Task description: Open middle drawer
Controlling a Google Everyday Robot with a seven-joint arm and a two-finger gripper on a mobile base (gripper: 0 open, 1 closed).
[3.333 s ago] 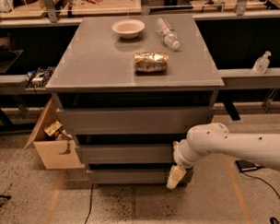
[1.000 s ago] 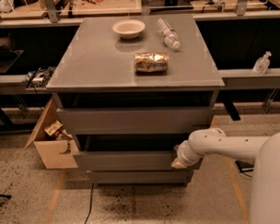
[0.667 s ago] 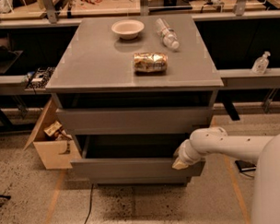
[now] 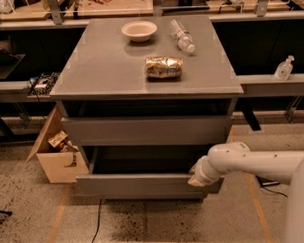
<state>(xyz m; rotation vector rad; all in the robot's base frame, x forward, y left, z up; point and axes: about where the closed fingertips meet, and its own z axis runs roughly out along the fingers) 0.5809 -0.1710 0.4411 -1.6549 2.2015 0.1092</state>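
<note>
Pulled farther out, the middle drawer (image 4: pixel 144 185) has at its right front the gripper (image 4: pixel 196 175), fingers open or closed, which cannot be told.

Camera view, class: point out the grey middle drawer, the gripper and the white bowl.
Matte grey middle drawer (image 4: pixel 139 185): camera view, front panel.
Gripper (image 4: pixel 196 177): camera view, tip at drawer's right end.
White round bowl (image 4: pixel 139 29): camera view, inside.

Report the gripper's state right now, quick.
Gripper: at the right end of the front panel of the plain matte grey handleless middle drawer, which stands pulled out; open or closed cannot be told.
</note>
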